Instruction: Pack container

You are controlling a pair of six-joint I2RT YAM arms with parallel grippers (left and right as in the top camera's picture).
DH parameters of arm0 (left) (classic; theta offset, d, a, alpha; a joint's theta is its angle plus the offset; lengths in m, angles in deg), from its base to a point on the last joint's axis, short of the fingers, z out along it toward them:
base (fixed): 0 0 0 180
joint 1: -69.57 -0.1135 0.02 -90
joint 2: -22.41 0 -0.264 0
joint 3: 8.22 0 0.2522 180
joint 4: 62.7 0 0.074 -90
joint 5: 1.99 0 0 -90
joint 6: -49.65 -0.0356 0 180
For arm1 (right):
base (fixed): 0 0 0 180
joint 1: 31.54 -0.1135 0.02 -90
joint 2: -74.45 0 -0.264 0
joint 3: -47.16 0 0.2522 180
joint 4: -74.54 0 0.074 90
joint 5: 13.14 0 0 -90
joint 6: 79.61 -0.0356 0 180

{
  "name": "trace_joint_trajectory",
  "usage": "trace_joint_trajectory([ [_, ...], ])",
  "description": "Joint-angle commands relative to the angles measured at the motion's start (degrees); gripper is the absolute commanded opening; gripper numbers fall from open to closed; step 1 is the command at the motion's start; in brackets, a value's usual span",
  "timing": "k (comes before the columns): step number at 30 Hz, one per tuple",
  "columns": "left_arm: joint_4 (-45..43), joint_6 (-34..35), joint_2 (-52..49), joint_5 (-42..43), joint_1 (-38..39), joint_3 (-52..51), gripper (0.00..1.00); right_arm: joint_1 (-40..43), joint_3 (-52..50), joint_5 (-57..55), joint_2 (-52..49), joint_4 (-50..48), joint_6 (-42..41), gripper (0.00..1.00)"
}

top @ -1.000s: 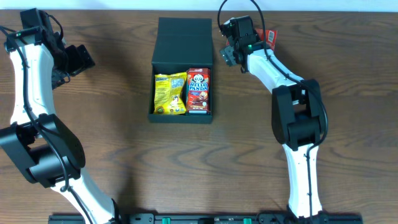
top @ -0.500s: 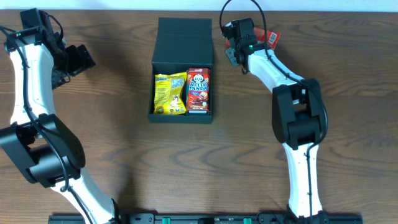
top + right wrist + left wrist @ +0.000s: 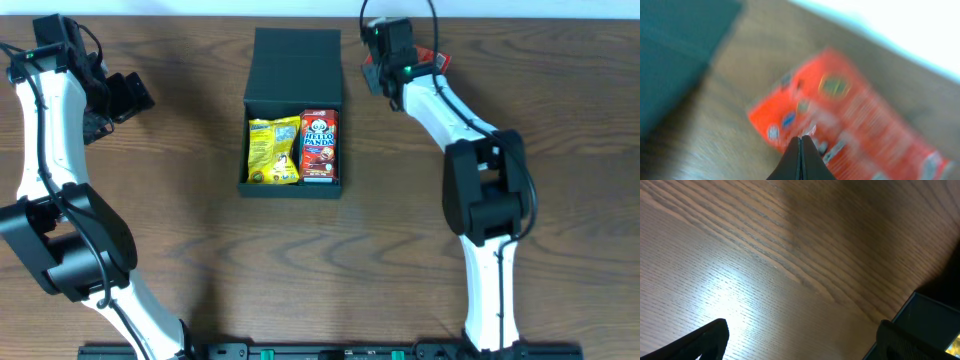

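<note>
**Right claw pressed shut over a red packet; box open at mid-table**

We found the container (image 3: 292,68) at the middle of the table (image 3: 200,250), nearer the far edge, standing open with its flat lid folded back away from the arms. Inside it lay two things side by side: a yellow snack pack (image 3: 273,150) on the left and a red Hello Panda box (image 3: 319,147) on the right, touching each other and together filling the floor of the box.

The right gripper (image 3: 801,150) was beyond the container's far right corner, apart from it. In the right wrist view we saw its two fingers pressed together with no gap between them, their tips at the near edge of a red packet (image 3: 840,115) that lay flat on the wood. That view was badly blurred, so we could not tell whether the tips had caught any of the packet. From overhead, the packet showed just past the arm, near the table's far edge, with the dark wall of the container off to the left.

The left gripper (image 3: 135,95) hung well to the left of the container, over bare wood. In the left wrist view we saw its fingers (image 3: 705,337) spread wide with nothing between them, and one corner of the container at the right edge of the picture.
</note>
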Motion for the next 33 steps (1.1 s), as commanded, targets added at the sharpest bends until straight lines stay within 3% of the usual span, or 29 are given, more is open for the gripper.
trace_joint_trajectory([
  [1,0.35,-0.81,1.09,0.22,-0.09,0.81,0.95,1.4,2.47,3.1,6.14,-3.39,-5.01,0.01],
  [12,0.33,-0.79,1.09,0.22,-0.09,0.81,0.95,9.75,2.47,3.17,-0.26,-3.37,-21.94,0.01],
  [22,0.39,-0.61,1.09,0.24,-0.09,0.81,0.95,10.16,2.47,8.37,-4.74,0.37,-22.25,0.01],
  [33,0.37,-0.61,1.09,0.24,-0.09,0.81,0.95,10.34,2.47,12.57,-5.22,10.73,-19.93,0.01],
])
